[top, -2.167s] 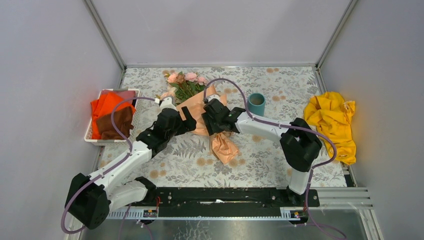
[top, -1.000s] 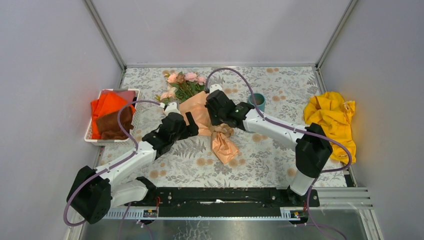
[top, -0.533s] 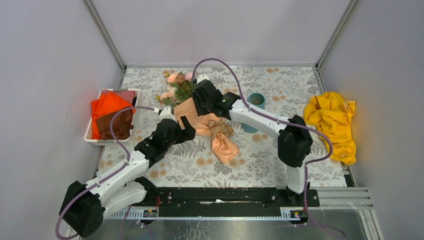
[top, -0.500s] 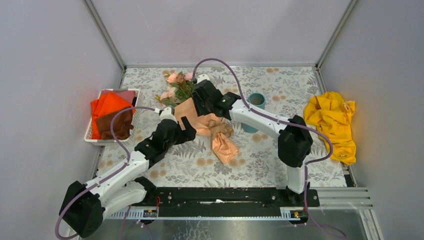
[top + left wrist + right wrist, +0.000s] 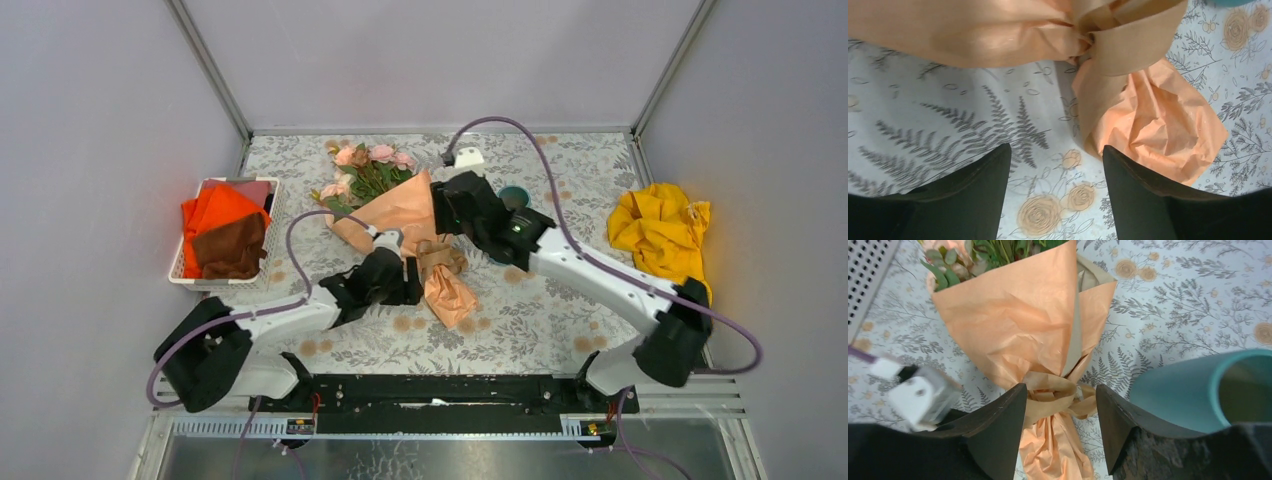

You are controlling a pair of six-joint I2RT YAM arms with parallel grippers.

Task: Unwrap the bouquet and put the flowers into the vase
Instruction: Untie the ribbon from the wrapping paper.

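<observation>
**Three views, one knot**

The top camera looks down from behind the near edge over the whole desk (image 5: 500,320). Both wrist cameras peer down close between their jaws. All share the ribbon knot (image 5: 440,258) on the bouquet (image 5: 395,212).

**Crowded in the middle, room at the near side**

My left claw (image 5: 1055,160) hangs with its jaws apart over bare table (image 5: 948,125), and nothing sits in the gap between them. Just ahead, the ribbon knot (image 5: 1128,45) and the crumpled paper tail (image 5: 1163,130) of the bouquet (image 5: 395,212) lie in the way. My right claw (image 5: 1060,390) is spread above that same knot. The vase (image 5: 1178,390) sits just beside one of its fingers, and my left wrist (image 5: 918,395) crowds the other side. The basket (image 5: 178,272) bars the left edge and the yellow cloth (image 5: 660,240) the right. The near strip of table, on my side of the paper tail, lies open.
</observation>
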